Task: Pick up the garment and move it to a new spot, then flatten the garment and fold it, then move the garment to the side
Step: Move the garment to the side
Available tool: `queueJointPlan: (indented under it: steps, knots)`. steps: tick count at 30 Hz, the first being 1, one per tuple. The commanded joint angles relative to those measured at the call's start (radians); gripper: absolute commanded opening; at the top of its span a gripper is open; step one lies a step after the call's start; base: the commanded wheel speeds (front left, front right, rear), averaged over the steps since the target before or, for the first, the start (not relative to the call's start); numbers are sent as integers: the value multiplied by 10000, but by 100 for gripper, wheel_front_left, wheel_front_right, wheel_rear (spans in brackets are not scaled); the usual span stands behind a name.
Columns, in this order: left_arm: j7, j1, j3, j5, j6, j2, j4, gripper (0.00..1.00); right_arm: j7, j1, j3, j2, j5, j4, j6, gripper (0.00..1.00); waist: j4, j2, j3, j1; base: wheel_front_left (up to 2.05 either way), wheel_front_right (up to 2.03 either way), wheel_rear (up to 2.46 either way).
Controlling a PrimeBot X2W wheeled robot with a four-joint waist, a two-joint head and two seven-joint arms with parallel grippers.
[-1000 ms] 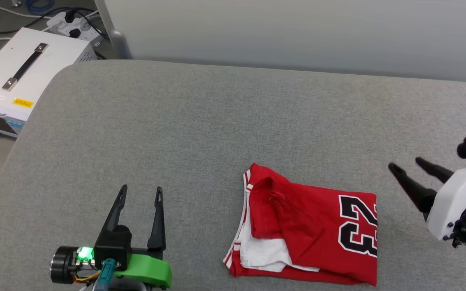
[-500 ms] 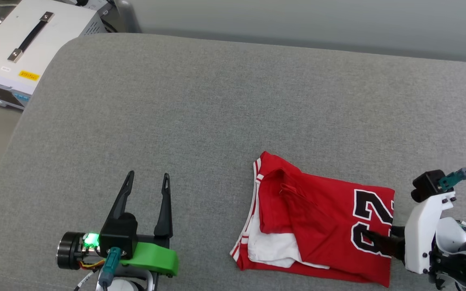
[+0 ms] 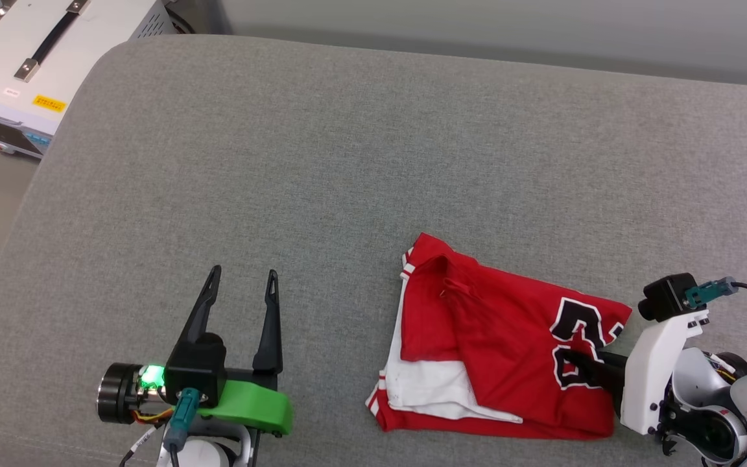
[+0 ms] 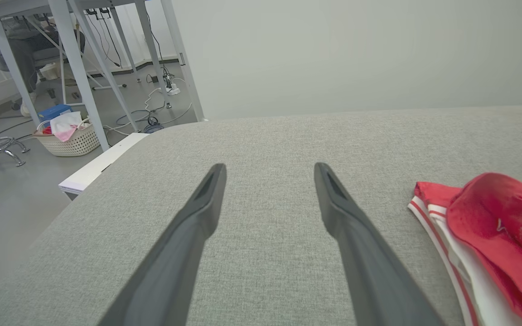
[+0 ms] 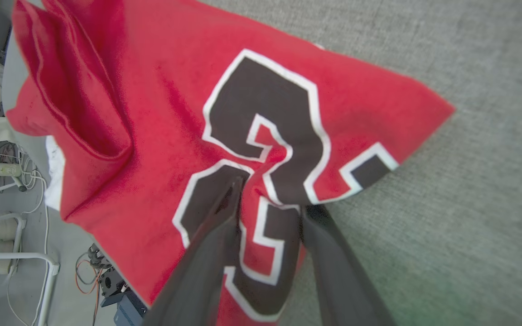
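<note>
The garment (image 3: 490, 350), a red jersey with white trim and black-and-white number lettering, lies folded on the grey padded table (image 3: 347, 162), right of centre near the front edge. My right gripper (image 3: 581, 363) reaches in from the right and is closing on the garment's right edge. In the right wrist view the garment (image 5: 152, 90) bunches between the gripper's (image 5: 274, 194) two fingers, one above the cloth and one beneath it. My left gripper (image 3: 244, 272) rests open at the lower left, apart from the garment. The left wrist view shows that gripper (image 4: 270, 167) open over bare padding, the garment (image 4: 492, 213) to its right.
A white box with a black handle (image 3: 23, 65) stands off the table's far left corner. A pale wall runs behind the table. Beyond the left corner the left wrist view shows table legs (image 4: 75, 68), floor cables and a white basket (image 4: 68, 138).
My right gripper came down from the right onto the garment's right edge and is closing on it; that edge is now bunched and raised. The head camera tilted down. The left gripper stayed put.
</note>
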State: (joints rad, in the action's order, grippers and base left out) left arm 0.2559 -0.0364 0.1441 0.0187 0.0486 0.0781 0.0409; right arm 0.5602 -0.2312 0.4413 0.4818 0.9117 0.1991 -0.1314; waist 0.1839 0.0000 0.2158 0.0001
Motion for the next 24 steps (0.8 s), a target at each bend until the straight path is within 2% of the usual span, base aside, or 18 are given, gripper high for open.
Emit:
queueJointPlan:
  steps: [1, 11, 16, 24]
  knots:
    - [59, -59, -14, 16, -2, -49, 32, 100, -223, -108, 193, -12, 73, 134, 7, 0, -63, 0, -63, -1, 0, 0, 0]
    - [59, 162, -134, 26, 23, -28, 2, 100, -1311, -759, 557, 883, -78, -571, 7, 0, -838, 0, -393, -1, 0, 0, 0]
    - [59, 235, -217, 26, 59, -18, -87, 100, -1670, -1106, 718, 1550, -629, -987, 7, 0, -1503, 0, -454, -1, 0, 0, 0]
    - [59, 347, -354, 14, 110, 9, -232, 100, -2051, -1914, 501, 2223, -1112, -1154, 7, 0, -2535, 0, -335, -1, 0, 0, 0]
